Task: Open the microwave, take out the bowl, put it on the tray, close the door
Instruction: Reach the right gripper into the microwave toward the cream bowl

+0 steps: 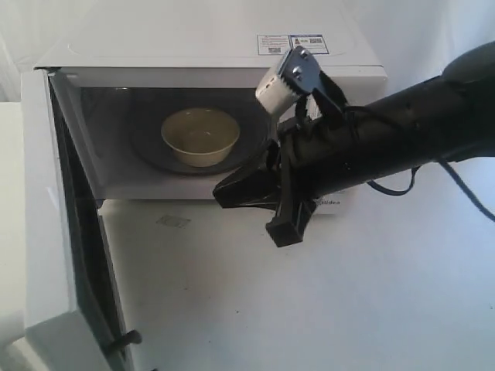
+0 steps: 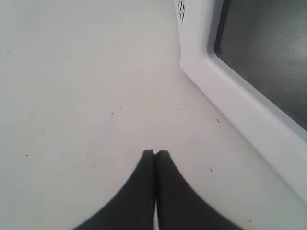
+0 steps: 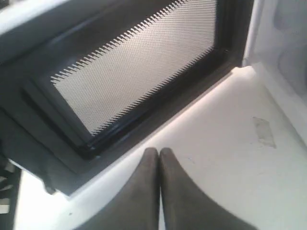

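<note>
The microwave (image 1: 193, 35) stands at the back of the white worktop (image 1: 309, 301) with its door (image 1: 46, 224) swung partly open to the left of the exterior view. The door's dark inner frame faces the cavity. Inside, the bowl (image 1: 200, 137) sits upright on the round glass turntable (image 1: 147, 151), roughly in the middle of the cavity and untouched.

The right arm reaches in from the right, across the front of the control panel. The right claw (image 1: 224, 189) hangs just in front of the cavity's lower edge, below and to the right of the bowl and apart from it. In the right wrist view its two fingers (image 3: 149, 163) are pressed together with nothing between them, pointing toward the door's meshed inner window (image 3: 139, 67). A small patch of clear tape (image 1: 172, 222) lies on the worktop before the microwave.

The left claw (image 2: 154, 154) is also pressed together and empty. It hovers well above bare worktop beside the door's white-framed outer face.
</note>
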Tool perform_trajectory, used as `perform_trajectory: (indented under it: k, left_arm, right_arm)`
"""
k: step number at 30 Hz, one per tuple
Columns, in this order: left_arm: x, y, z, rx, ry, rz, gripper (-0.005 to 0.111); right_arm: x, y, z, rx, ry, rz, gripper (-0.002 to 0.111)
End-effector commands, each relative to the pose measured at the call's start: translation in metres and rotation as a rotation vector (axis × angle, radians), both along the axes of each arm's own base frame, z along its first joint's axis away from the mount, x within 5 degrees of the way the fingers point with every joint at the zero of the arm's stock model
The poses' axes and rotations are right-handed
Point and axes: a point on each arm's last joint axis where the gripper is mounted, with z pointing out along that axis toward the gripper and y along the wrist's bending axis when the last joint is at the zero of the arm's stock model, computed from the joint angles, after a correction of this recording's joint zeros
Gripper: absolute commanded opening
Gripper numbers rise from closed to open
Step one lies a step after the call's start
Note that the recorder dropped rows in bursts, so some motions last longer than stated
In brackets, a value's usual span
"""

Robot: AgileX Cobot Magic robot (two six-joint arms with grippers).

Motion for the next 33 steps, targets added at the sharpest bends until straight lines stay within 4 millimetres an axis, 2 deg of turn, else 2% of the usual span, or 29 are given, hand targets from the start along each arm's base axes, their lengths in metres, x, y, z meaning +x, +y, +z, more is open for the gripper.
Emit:
perform_trajectory:
  k: [1, 5, 10, 15, 21, 26, 30, 32, 33]
  left_arm:
    - [0.000, 0.000, -0.001, -0.010, -0.004, -0.003, 0.000]
    - [0.000, 0.000, -0.001, -0.010, -0.004, -0.003, 0.000]
    - [0.000, 0.000, -0.001, -0.010, -0.004, -0.003, 0.000]
    - [0.000, 0.000, -0.001, -0.010, -0.004, -0.003, 0.000]
    - [0.000, 0.000, -0.001, -0.010, -0.004, -0.003, 0.000]
    - [0.000, 0.000, -0.001, -0.010, -0.004, -0.003, 0.000]
    - [0.000, 0.000, -0.001, -0.010, -0.004, -0.003, 0.000]
    - [0.000, 0.000, -0.001, -0.010, -0.004, -0.003, 0.000]
    - [0.000, 0.000, -0.001, -0.010, -0.004, -0.003, 0.000]
  right_arm:
    - [-0.002, 0.019, -0.013, -0.056, -0.115, 0.114, 0.000]
    - [-0.004, 0.043, -0.027, -0.137, -0.186, 0.123, 0.000]
    - [-0.006, 0.067, -0.040, -0.327, -0.400, 0.131, 0.000]
    - [0.003, 0.081, -0.032, -0.361, -0.565, -0.068, 0.000]
    - [0.015, 0.094, -0.020, -0.352, -0.686, -0.200, 0.000]
    - [0.028, 0.099, -0.021, -0.316, -0.627, -0.325, 0.000]
    - [0.025, 0.108, -0.033, -0.307, -0.552, -0.240, 0.000]
    - [0.019, 0.114, -0.040, -0.294, -0.496, -0.155, 0.000]
    - [0.012, 0.118, -0.042, -0.287, -0.473, -0.042, 0.000]
